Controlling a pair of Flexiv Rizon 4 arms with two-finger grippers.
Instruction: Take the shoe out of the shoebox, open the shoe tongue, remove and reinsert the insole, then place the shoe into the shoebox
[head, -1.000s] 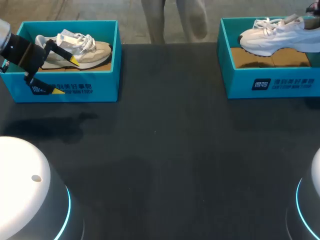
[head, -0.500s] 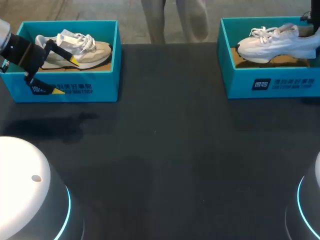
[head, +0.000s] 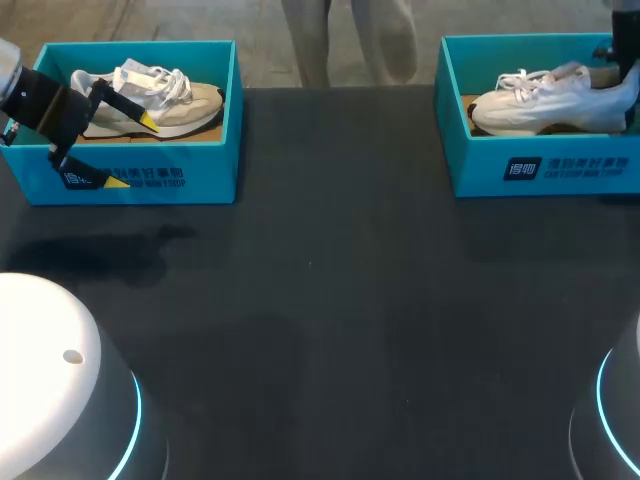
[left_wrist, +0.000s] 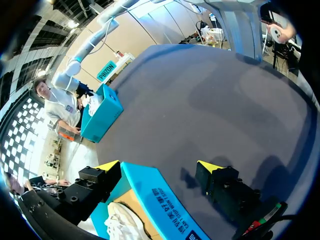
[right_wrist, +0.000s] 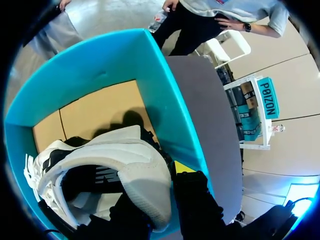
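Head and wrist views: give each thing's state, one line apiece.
left shoebox: open
beige shoe: lying inside left shoebox
right shoebox: open
white shoe: inside right shoebox, heel gripped
left gripper: open, astride left shoebox's wall
right gripper: shut on white shoe

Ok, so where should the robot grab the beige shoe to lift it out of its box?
Probably the heel collar of the beige shoe, from above: one finger inside the opening, one behind the heel. It sits upright on its sole, opening up, and the shoebox walls block the sides. The right gripper holds the white shoe by its heel.
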